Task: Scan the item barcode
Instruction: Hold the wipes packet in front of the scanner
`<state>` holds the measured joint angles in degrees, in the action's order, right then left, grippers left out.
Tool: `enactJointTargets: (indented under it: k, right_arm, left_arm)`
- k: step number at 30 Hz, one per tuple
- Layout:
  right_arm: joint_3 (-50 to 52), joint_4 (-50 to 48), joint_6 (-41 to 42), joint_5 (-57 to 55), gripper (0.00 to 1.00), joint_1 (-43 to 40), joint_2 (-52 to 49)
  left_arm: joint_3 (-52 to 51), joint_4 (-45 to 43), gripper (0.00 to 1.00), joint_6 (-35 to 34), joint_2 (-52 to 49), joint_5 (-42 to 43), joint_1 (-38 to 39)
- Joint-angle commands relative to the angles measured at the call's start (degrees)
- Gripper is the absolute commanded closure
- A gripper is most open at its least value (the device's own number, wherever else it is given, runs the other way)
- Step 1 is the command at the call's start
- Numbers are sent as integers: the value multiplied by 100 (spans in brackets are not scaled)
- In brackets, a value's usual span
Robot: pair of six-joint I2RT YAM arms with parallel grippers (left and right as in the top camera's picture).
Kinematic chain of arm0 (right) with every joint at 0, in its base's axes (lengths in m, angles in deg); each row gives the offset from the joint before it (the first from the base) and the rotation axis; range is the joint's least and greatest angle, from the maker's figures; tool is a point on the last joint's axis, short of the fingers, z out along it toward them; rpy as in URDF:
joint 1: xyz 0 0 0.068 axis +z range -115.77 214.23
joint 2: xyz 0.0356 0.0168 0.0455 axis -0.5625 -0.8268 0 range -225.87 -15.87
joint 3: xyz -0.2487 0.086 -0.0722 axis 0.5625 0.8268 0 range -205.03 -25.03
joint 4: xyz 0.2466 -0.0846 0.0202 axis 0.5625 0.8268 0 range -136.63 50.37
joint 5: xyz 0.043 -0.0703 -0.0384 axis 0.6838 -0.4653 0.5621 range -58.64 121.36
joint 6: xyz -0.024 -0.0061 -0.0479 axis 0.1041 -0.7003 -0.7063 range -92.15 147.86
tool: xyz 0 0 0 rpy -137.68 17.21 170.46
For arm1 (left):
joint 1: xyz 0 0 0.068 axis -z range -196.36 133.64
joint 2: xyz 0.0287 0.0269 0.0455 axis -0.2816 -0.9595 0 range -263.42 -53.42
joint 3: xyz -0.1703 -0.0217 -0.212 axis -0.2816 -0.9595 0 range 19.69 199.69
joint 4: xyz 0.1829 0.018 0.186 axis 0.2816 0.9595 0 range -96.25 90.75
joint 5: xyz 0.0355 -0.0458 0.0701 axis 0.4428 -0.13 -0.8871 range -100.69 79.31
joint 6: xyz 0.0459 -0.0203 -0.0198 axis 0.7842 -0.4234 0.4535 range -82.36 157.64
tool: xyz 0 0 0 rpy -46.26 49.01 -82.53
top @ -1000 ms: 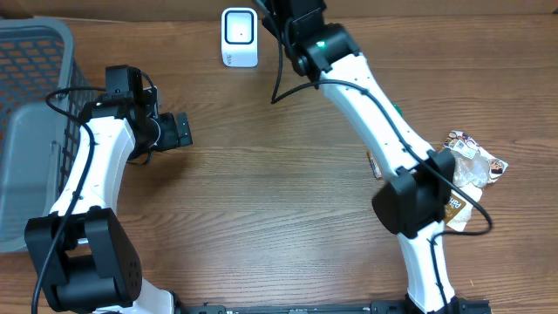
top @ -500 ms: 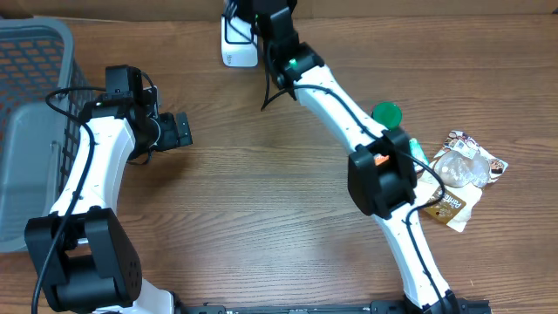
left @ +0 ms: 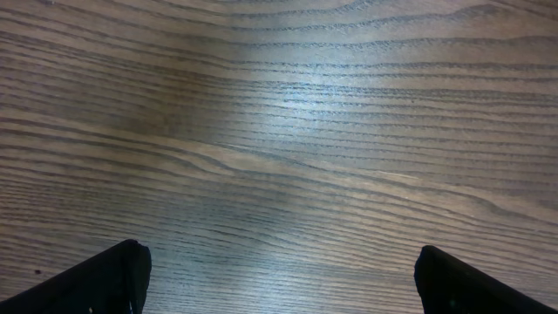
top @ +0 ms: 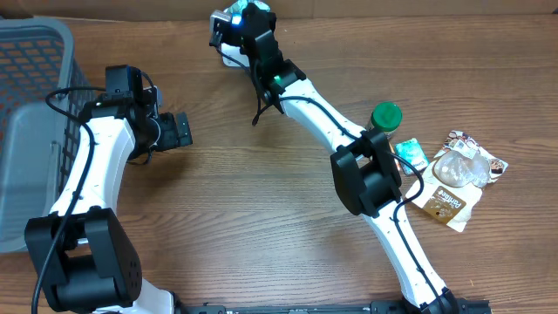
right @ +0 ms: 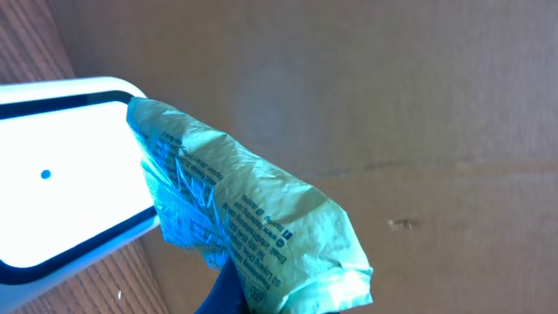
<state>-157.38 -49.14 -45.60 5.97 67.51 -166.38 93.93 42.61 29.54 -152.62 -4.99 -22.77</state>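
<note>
The scan itself seems in hand: the right fingers (right: pixel 220 296) pinch the green packet (right: pixel 253 235) just before the scanner (right: pixel 61 201), the left fingers (left: pixel 105 279) gape empty over the desk (left: pixel 279 131), and next its barcode probably needs turning toward the window.

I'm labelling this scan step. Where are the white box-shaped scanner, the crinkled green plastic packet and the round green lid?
white box-shaped scanner (right: pixel 78 192): right wrist view, its white front face.
crinkled green plastic packet (right: pixel 253 227): right wrist view, its printed middle.
round green lid (top: pixel 386 115): overhead view, its top.
</note>
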Motion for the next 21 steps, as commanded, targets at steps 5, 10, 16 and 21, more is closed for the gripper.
enactJointTargets:
  k: [5,10,16,21]
  right_arm:
    - [-105,-39,-59,-37,96,90,101]
    - [-105,-48,-446,-260,96,90,101]
    - [-105,-68,-437,-273,96,120,168]
    - [-105,-63,203,-271,96,138,542]
  left_arm:
    - [-28,-7,0,42,-55,-17,4]
    - [-28,-4,0,42,-55,-17,4]
    - [-28,-7,1,42,-55,-17,4]
    - [-28,-7,0,42,-55,-17,4]
